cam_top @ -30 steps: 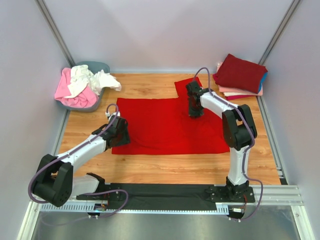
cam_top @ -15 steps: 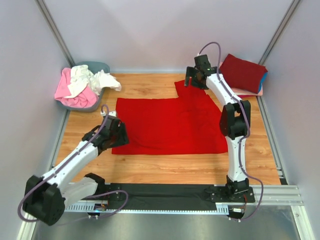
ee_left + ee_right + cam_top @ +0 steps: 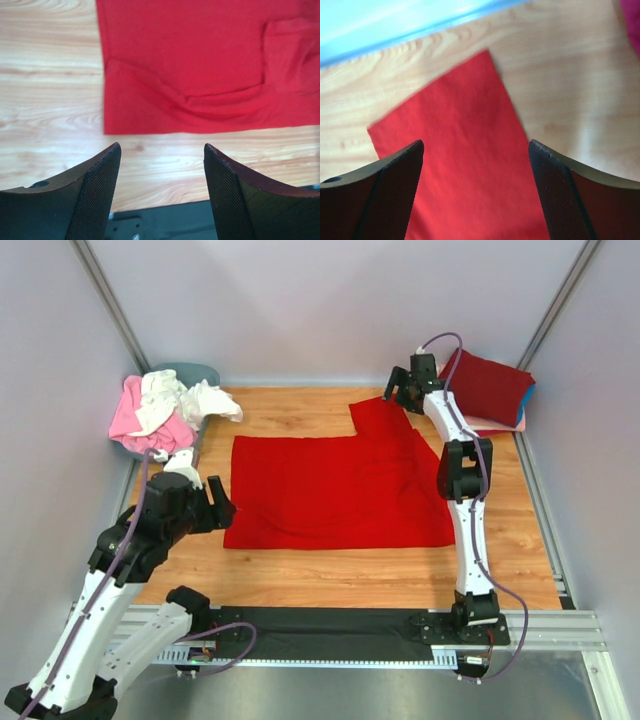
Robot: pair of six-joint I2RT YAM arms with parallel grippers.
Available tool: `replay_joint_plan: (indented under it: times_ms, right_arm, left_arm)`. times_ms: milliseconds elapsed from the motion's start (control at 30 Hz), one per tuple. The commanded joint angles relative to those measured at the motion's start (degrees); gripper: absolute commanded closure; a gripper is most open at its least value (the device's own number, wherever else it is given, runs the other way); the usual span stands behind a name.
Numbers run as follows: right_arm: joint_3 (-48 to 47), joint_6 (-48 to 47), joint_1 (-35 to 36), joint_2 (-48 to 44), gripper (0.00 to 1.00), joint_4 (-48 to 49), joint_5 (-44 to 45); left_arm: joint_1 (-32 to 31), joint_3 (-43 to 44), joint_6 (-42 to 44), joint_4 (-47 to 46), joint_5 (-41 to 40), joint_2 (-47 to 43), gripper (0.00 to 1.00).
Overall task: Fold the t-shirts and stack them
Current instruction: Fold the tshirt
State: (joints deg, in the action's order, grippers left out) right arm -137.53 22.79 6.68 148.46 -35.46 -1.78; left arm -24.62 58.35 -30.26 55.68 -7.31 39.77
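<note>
While the bright red t-shirt [image 3: 330,490] lies flat, long axis 9 to 3 o'clock, the right pincer [image 3: 403,390] hangs wide and empty over its 1 o'clock sleeve [image 3: 378,416]; the left pincer [image 3: 218,504], also wide, flanks its 9 o'clock edge.

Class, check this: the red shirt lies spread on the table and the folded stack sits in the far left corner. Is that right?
The folded stack sits in the far right corner, as the top view shows. The red shirt does lie spread on the table.
</note>
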Motion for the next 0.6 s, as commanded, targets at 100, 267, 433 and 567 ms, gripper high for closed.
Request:
replay_joint_plan:
  times_ms: [100,267,433,567]
  right_arm:
    - [-11.08,7.0,-1.49,7.36,0.15,6.72,-2.7]
    - [-10.91,9.73,-1.58,9.73,0.17,8.3,-2.78]
    - [-12.58,13.68,-1.58,13.25,0.19,8.39,-5.51]
    - [-11.97,15.8,-1.14,14.13,0.28,9.53,-9.02]
  left_arm:
    - [-0.08,-2.62,2.84,2.86,-2.44,-4.26,0.26]
    - [0.01,-2.71,1.87,3.38,-5.35,-5.84,0.25]
    - [0.01,-2.54,1.7,3.56,-5.7,-5.84,0.27]
    - [1.24,-2.62,1.78,3.38,-5.61,-6.54,0.27]
